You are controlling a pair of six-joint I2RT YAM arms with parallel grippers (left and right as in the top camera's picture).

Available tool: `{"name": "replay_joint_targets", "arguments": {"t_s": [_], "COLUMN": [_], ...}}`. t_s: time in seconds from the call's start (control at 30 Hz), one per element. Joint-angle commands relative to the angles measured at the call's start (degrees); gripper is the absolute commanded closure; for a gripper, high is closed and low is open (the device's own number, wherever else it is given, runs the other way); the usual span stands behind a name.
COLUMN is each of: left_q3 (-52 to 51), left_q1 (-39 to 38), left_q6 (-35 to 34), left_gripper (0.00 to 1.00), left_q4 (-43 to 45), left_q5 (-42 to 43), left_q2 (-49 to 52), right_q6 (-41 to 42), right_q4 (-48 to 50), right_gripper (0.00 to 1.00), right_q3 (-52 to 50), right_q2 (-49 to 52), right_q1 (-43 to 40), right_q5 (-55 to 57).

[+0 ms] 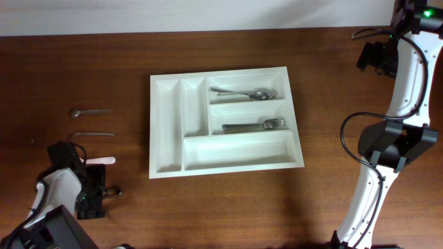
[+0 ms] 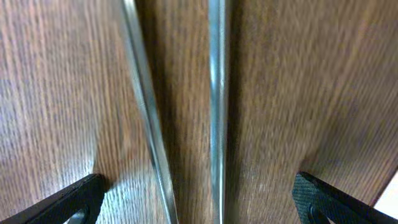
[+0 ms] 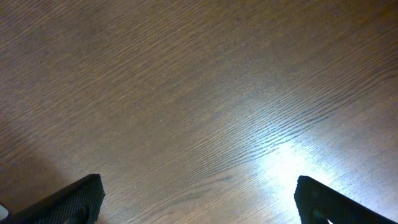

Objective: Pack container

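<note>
The container, a large white rectangular plastic cutlery tray [image 1: 166,124], sits mid wooden bench [image 1: 346,62], holding a metal spoon [image 1: 252,93] and fork [image 1: 256,126]. At its nine o'clock my left claw [image 2: 199,202], spread apart, hangs over two thin metal handles [image 2: 216,93]. Next I should centre on one and close. My right claw [image 3: 199,199] is spread too.

The right arm [image 1: 405,83], at the frame's right edge, has glossy white links between black joint housings, looping black cables [image 1: 343,138] and a green light [image 1: 428,14] near the top. The left arm [image 1: 59,181], lower left, is white and black too. The jaws are black and finely textured.
</note>
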Motion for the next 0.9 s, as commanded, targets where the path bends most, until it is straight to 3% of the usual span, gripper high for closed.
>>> {"name": "replay_joint_targets", "arguments": {"t_s": [0.0,0.17,0.23,0.33,0.5,0.6,0.63,0.73,0.87], "left_q3": [-0.52,-0.52,-0.52,-0.52,-0.52,-0.42,0.0,4.94,11.58], "left_q1": [3.21,5.16,5.14,5.14,5.14,5.14,5.14,5.07,3.74], "left_q6": [-0.46,0.0,0.37,0.39,3.65,5.79,7.17,13.03,16.55], "left_gripper": [0.01,0.01,0.11,0.44,0.71,0.76,0.85,0.96,0.96], "left_q4": [0.22,-0.17,-0.24,-0.5,0.09,0.2,0.26,-1.46,-5.22], "left_q5": [3.04,5.22,5.25,5.27,5.22,5.03,5.05,5.99,6.19], "left_q2": [0.22,0.22,0.22,0.22,0.22,0.22,0.2,0.2,-0.04], "right_q6": [-0.42,-0.42,-0.42,-0.42,-0.42,-0.42,-0.42,-0.42,-0.42], "right_q4": [0.0,0.0,0.0,0.0,0.0,0.0,0.0,0.0,0.0], "right_gripper": [0.01,0.01,0.01,0.01,0.01,0.01,0.01,0.01,0.01], "right_q3": [-0.13,-0.13,-0.13,-0.13,-0.13,-0.13,-0.13,-0.13,-0.13], "right_q2": [0.48,0.48,0.48,0.48,0.48,0.48,0.48,0.48,0.48], "right_q1": [0.28,0.28,0.28,0.28,0.31,0.28,0.28,0.28,0.28], "right_q5": [0.9,0.9,0.9,0.9,0.9,0.9,0.9,0.9,0.9]}}
